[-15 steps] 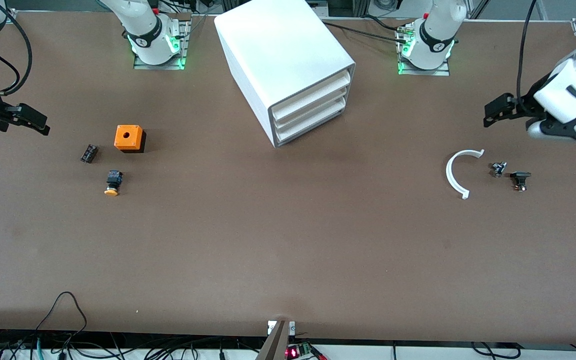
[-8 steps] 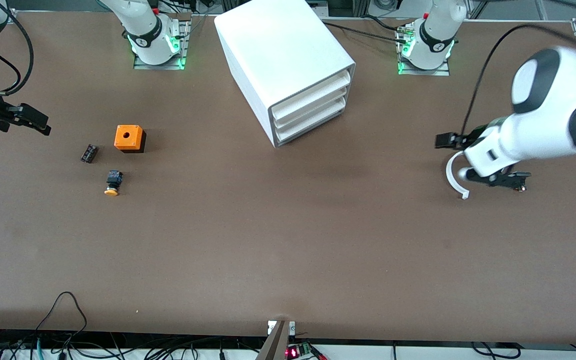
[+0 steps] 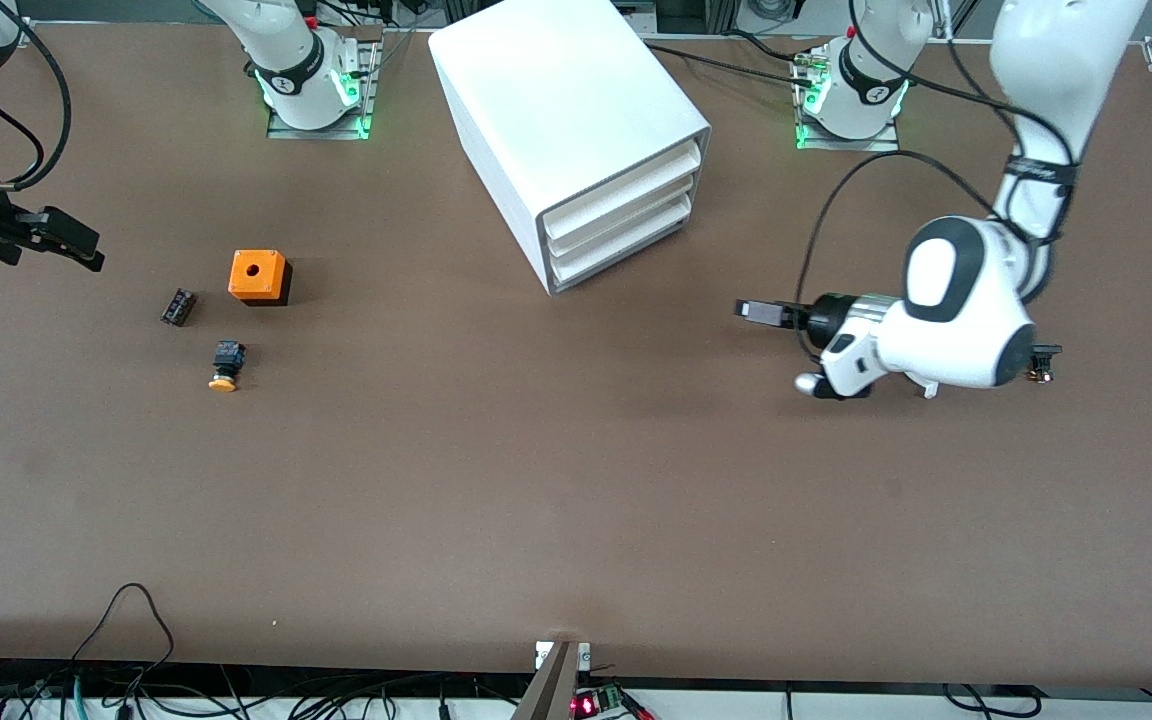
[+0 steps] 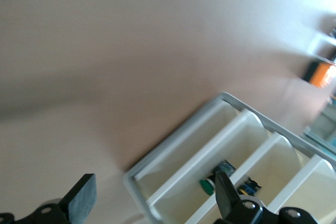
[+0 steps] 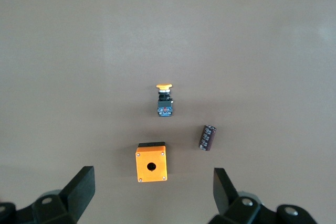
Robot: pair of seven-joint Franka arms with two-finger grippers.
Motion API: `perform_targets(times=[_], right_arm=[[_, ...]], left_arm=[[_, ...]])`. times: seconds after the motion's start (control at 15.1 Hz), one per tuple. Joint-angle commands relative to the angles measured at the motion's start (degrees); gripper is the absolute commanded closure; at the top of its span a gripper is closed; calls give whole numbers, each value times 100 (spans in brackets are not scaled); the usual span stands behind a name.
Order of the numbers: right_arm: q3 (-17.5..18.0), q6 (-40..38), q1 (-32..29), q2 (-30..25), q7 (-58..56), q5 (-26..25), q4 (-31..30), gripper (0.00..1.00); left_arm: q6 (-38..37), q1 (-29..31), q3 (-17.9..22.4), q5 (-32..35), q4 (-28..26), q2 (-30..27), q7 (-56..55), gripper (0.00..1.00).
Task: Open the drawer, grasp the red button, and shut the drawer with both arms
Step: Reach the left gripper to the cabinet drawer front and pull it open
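White and boxy, your cabinet [image 3: 576, 130] sits with all 3 tray drawers shut — the lowest drawer [image 3: 621, 245] included. Your left gripper [image 3: 771, 315], fingers spread with nothing between them, hangs over bare table near it. The right gripper [image 3: 61, 240] waits, fingers apart, above the orange cube [image 3: 258, 276] — no red-capped button shows.

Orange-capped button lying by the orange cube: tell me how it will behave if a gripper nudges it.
The orange-capped button lies on its side, so its round cap may let it pivot or roll a bit. Its blocky black body probably stops a long roll. It looks small and likely light, so it should slide easily on the smooth table.
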Motion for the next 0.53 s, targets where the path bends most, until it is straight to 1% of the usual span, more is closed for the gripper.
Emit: perform_targets(times=[0.0,0.13,0.2,0.33,0.46], right_arm=[[19,-148,35,-23,37,29,32,0],[124,-148,26,-32,19,30,41,0],[142,-148,35,-32,19,-5,41,0],[238,-183,35,-23,2,-23,85,0],[256,-323,35,-23,19,3,120,0]], left_arm=[[348,-105,-265,-660,-493,101,935,0],[411,-105,-545,-1301,-985,101,1279,0],[411,-105,-660,-1505,-1170,92,1411,0],[402,-105,-862,-1638,-1409,22,1517,0],[402,-105,-1012,-1665,-1506,-40,1518,0]])
